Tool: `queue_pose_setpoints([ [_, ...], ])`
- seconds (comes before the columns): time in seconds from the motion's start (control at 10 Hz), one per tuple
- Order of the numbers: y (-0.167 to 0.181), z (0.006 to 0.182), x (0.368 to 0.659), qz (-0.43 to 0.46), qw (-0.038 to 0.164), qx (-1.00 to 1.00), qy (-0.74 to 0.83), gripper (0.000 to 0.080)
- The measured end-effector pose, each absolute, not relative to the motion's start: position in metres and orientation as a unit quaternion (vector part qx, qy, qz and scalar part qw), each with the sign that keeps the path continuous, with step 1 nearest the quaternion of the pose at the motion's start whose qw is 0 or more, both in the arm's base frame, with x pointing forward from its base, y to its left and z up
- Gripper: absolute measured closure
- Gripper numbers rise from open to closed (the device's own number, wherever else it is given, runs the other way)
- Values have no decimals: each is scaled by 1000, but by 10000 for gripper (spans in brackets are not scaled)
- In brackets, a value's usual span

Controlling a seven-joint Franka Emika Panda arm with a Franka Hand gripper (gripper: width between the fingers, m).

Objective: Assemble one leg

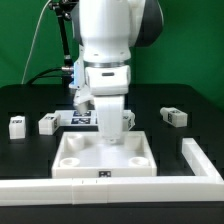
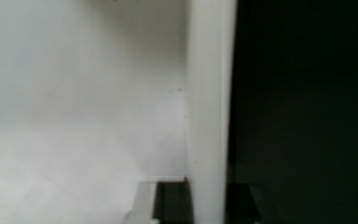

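Note:
Three small white legs with marker tags lie on the black table in the exterior view: one (image 1: 17, 125) at the far left, one (image 1: 47, 123) beside it, one (image 1: 173, 117) at the right. None is held. My gripper (image 1: 108, 127) points down at the far edge of the large white panel (image 1: 105, 158). In the wrist view my gripper (image 2: 210, 198) straddles the panel's rim (image 2: 208, 90), one dark finger (image 2: 172, 203) on each side, both against it. The panel's face (image 2: 78, 100) fills most of that view.
A long white rail (image 1: 110, 181) runs along the front and turns up the exterior view's right (image 1: 198, 158); the panel sits against its front run. The marker board (image 1: 80, 118) lies behind the panel, partly hidden by the arm. Another small tagged white part (image 1: 128, 118) sits right of the gripper.

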State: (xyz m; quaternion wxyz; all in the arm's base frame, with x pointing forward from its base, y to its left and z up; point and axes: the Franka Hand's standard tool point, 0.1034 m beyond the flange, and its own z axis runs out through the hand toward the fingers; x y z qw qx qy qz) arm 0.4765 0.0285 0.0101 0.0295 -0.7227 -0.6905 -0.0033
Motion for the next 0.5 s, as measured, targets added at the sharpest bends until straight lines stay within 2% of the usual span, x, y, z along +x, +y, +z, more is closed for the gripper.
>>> queue_pose_setpoints([
  [0.5,77,12,499,-17,27,-730,-683,738],
])
